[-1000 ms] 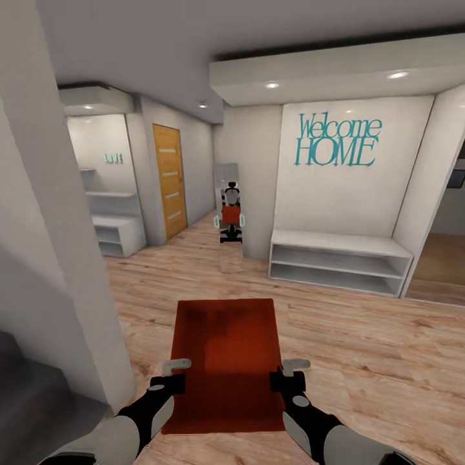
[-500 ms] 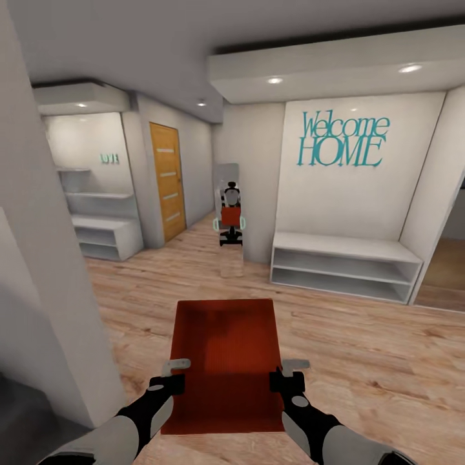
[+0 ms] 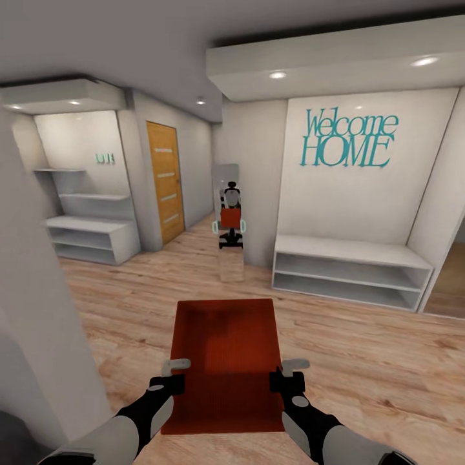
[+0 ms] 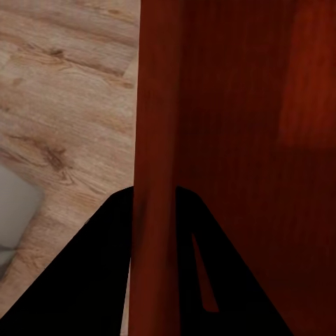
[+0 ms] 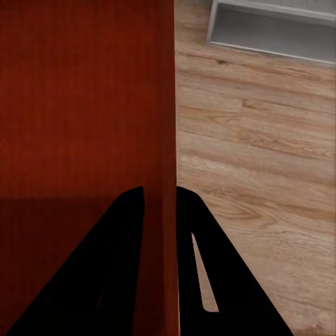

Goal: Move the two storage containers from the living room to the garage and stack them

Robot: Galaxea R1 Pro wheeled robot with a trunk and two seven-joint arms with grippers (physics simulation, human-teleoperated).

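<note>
Storage container (image 3: 225, 361), orange-red, open-topped, carried between both arms above light wood plank floor (image 3: 361, 361). Left end effector (image 3: 169, 381) clamped over its left wall, one finger inside, one outside; right end effector (image 3: 289, 380) pinching the right wall likewise. Ahead beyond the container: mirror (image 3: 230, 219), white low shelf (image 3: 352, 271) under "Welcome HOME" lettering (image 3: 349, 139), wooden door (image 3: 165, 181) off to the left.

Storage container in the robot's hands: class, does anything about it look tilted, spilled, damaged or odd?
Nothing stands out. The storage container sits level and empty between the left hand and right hand, each clamped on a side wall. Its walls look intact, and nothing lies spilled on the wood floor.
</note>
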